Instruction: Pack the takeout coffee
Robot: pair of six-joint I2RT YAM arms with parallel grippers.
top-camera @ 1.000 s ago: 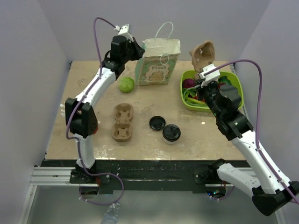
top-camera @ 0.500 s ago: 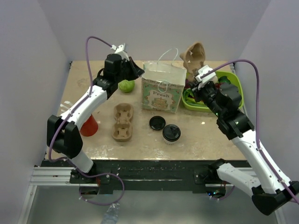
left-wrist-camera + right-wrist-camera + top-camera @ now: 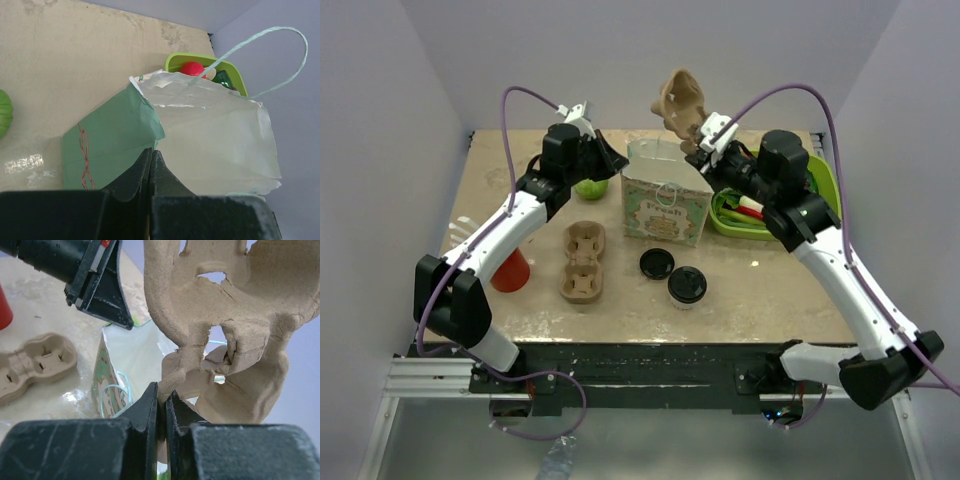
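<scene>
My right gripper (image 3: 161, 390) is pinched narrow on a lower edge of a brown moulded-pulp cup carrier (image 3: 220, 315). In the top view the carrier hangs upright at upper centre, just above the open mouth of a pale green printed paper bag (image 3: 665, 205). My left gripper (image 3: 151, 152) is fully closed on the bag's rim corner, approaching from the upper left of the frame. The takeout coffee (image 3: 687, 285), a small white paper cup with a round black plastic lid, stands on the table at lower centre, well apart from both grippers and just beside a loose flat black lid (image 3: 657, 263); it is not yet packed. Risks, as I judge them: the carrier is held by one thin edge and could pivot or slip during descent. It could also catch the rim or the looped string handle (image 3: 260, 55). Any downward snag would load the left pinch and could tear the paper or tip the light bag.
</scene>
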